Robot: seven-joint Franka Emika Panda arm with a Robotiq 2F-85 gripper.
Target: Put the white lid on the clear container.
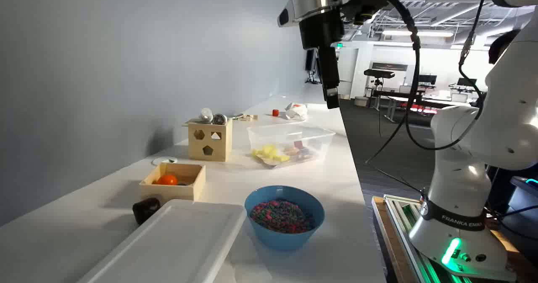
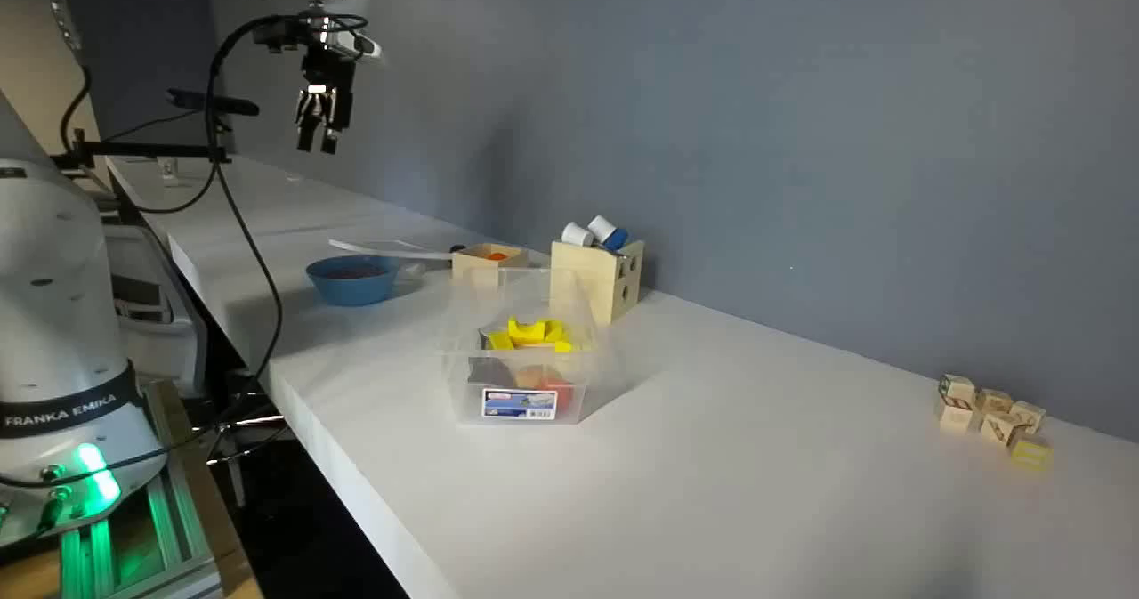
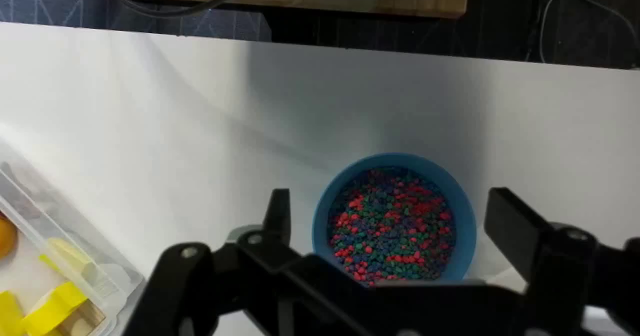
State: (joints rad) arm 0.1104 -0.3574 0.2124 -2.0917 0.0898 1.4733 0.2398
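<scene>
Black two-finger gripper [image 2: 318,141]: released, fingers [image 3: 277,216] spread wide, hanging well above the white tabletop [image 3: 175,101]. Under it, framed by the fingers in the wrist view: round blue bowl [image 3: 465,216] of red, green and dark granules [image 3: 390,226]. Large flat white rectangular plastic lid [image 1: 176,241] is off the container, below the hand, just beside the bowl. Can't tell if it lies level or touches the bowl. Clear rectangular plastic container [image 2: 469,394]: below the hand, out to the left of the fingers in the wrist view, yellow pieces [image 2: 534,332] inside. Also below the hand, toward the grey wall [image 2: 801,181]: low light-wood box [image 1: 180,192] with a round orange object [image 1: 168,179] in it, near the lid; taller light-wood box [image 1: 218,150] with shaped cutouts, near the container.
</scene>
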